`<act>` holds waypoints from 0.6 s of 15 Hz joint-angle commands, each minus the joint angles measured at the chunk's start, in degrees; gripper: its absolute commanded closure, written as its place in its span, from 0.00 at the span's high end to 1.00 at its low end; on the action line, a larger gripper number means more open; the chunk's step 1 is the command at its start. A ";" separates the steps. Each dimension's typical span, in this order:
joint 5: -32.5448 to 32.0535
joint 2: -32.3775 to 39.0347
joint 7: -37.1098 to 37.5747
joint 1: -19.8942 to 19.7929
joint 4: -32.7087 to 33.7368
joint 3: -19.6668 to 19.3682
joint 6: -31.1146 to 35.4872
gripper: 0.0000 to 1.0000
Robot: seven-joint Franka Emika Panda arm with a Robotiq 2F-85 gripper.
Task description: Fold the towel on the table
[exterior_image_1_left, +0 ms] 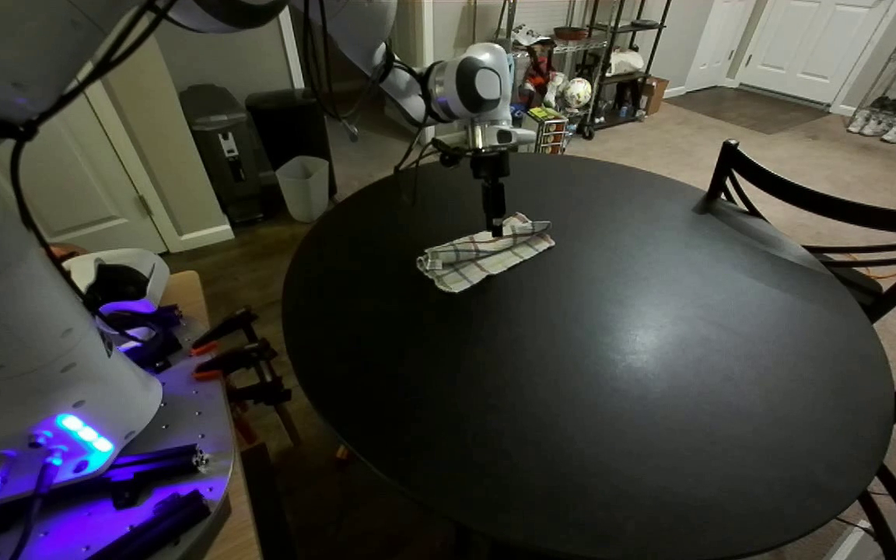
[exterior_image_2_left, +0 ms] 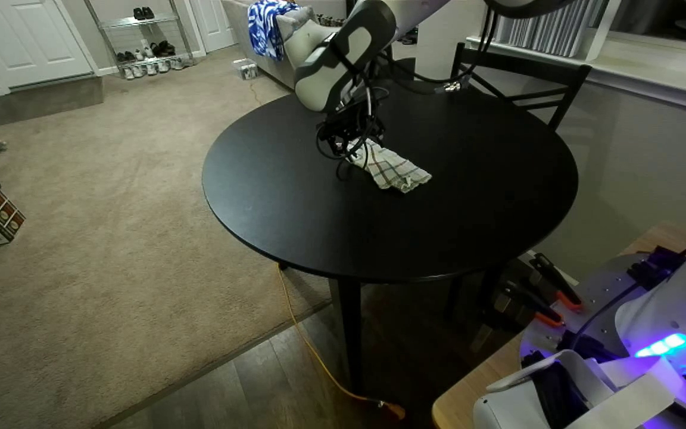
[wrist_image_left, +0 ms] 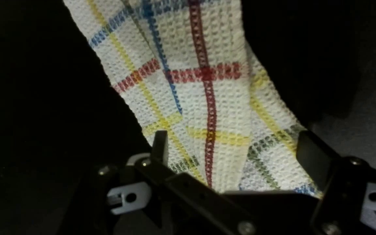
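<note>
The towel (exterior_image_1_left: pixel 473 268) is a whitish plaid cloth lying on the round black table (exterior_image_1_left: pixel 611 404). It lies as a long, uneven strip with layers folded over each other; it also shows in an exterior view (exterior_image_2_left: pixel 395 171). In the wrist view the towel (wrist_image_left: pixel 227 101) has a narrower flap with a red line on top of a wider layer. My gripper (wrist_image_left: pixel 232 140) is open, with one finger at each side of the towel. In an exterior view the gripper (exterior_image_1_left: pixel 497 230) points down at the towel's far part. Whether the fingertips touch cloth or table I cannot tell.
Dark chairs (exterior_image_1_left: pixel 829 206) stand at the table's edge; a chair (exterior_image_2_left: pixel 521 77) also shows in an exterior view. The robot base (exterior_image_1_left: pixel 51 404) stands on a side bench with clamps (exterior_image_1_left: pixel 242 358). Cables hang round the wrist and partly cover the towel in an exterior view.
</note>
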 commanded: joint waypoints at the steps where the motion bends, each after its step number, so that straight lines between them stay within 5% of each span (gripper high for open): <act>1: -0.09 -6.04 2.49 0.01 -8.52 1.01 3.30 1.00; 9: -0.98 -11.43 2.01 -0.11 -17.41 1.85 6.64 1.00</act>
